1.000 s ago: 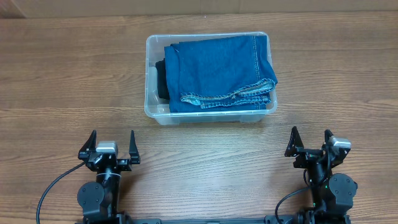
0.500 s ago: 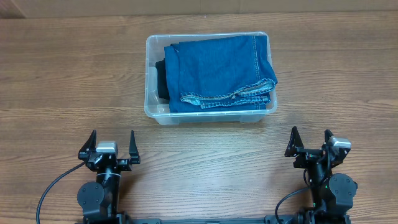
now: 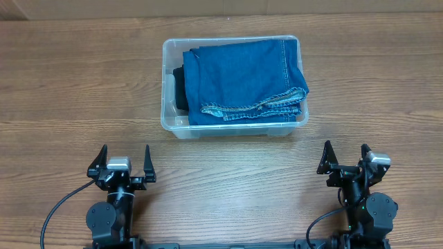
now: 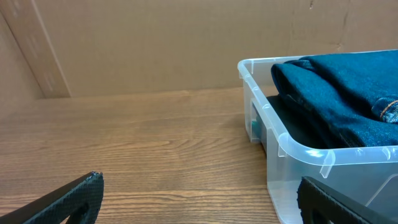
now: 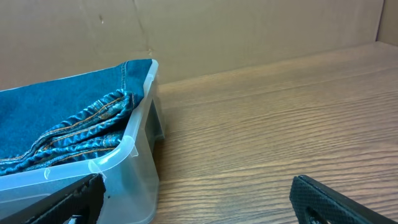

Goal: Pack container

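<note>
The clear plastic container (image 3: 168, 83) stands at the table's middle back. Folded blue jeans (image 3: 242, 76) lie inside it on top of a dark garment (image 3: 179, 88). My left gripper (image 3: 124, 160) is open and empty near the front left, well short of the container. My right gripper (image 3: 344, 157) is open and empty near the front right. In the left wrist view the container (image 4: 273, 134) is at the right with the jeans (image 4: 348, 93) in it. In the right wrist view the container (image 5: 134, 155) is at the left with the jeans (image 5: 62, 118).
The wooden table (image 3: 69, 90) runs all round the container. A brown cardboard wall (image 4: 155, 43) stands behind the table's far edge.
</note>
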